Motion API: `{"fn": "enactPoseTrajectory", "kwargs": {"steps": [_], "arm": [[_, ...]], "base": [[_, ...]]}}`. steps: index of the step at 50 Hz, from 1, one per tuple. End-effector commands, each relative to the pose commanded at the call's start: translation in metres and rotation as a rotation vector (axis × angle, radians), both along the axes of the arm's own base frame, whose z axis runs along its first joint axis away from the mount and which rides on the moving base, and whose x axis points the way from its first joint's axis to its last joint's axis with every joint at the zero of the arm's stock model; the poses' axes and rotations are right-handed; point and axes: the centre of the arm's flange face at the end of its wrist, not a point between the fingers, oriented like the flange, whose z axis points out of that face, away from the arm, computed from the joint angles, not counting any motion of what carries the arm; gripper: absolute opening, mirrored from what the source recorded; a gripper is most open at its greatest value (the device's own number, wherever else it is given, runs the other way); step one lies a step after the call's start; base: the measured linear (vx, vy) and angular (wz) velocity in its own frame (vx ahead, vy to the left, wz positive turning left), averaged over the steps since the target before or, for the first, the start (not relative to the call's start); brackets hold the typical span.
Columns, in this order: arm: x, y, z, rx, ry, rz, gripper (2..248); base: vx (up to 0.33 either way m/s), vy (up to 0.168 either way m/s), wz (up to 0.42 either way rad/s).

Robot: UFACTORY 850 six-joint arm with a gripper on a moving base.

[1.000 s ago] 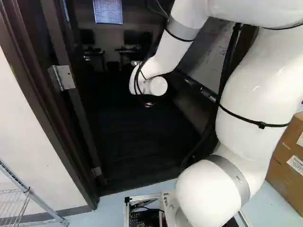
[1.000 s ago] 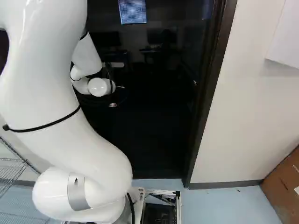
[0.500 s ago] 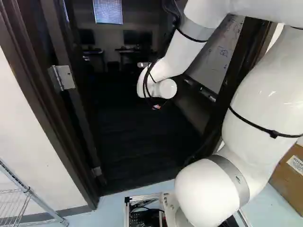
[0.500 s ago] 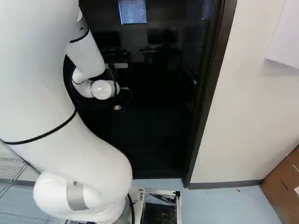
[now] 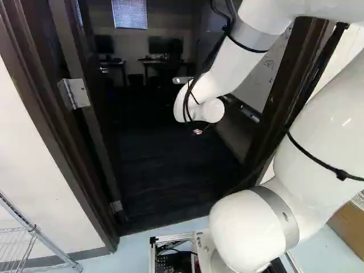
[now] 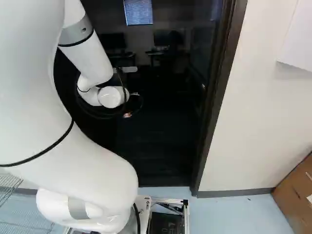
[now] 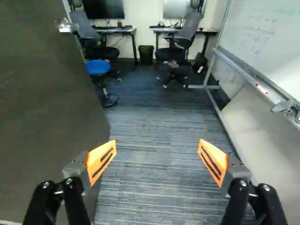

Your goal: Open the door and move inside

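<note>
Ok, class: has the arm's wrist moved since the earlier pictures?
Yes: in the left base view, the wrist has shifted right, away from the upper door hinge.

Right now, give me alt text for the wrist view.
The open robot hand points over striped carpet, between a dark door and a whiteboard; desks, chairs and a blue stool stand farther ahead.

Base views look ahead, slightly down, from behind arm (image 5: 244, 227), one either side; both take in doorway (image 6: 220, 97); wrist view faces forward, nearer whiteboard (image 7: 262, 37), shared with left base view.
</note>
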Motion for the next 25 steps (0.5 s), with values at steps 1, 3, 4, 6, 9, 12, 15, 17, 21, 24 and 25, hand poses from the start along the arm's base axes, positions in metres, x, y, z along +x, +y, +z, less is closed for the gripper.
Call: {"fn": "enactPoseTrajectory", "kwargs": {"steps": [1,3,4,6,9,12,15,17,21,24,25], "arm": [[-0.001,-0.001,0.0,-0.002,0.0,0.0,247],[-0.003,-0.004,0.0,-0.006,-0.001,-0.001,247],[-0.004,-0.005,0.0,-0.007,-0.002,-0.001,247],[-0.007,-0.008,0.0,-0.011,-0.003,-0.001,247],[-0.01,-0.011,-0.001,-0.018,-0.004,0.0,247],[-0.013,-0.015,-0.001,-0.024,-0.006,0.001,247],[-0.017,-0.018,-0.001,-0.031,-0.007,0.002,247],[-0.019,-0.021,-0.001,-0.036,-0.008,0.003,247],[-0.023,-0.025,-0.002,-0.045,-0.01,0.004,247],[-0.027,-0.029,-0.002,-0.052,-0.011,0.005,247],[-0.028,-0.03,-0.002,-0.054,-0.012,0.005,247]], "base": [[0.0,0.0,0.0],[0.0,0.0,0.0],[0.0,0.0,0.0],[0.0,0.0,0.0],[0.0,0.0,0.0],[0.0,0.0,0.0],[0.0,0.0,0.0],[0.0,0.0,0.0],[0.0,0.0,0.0],[0.0,0.0,0.0],[0.0,0.0,0.0]]}}
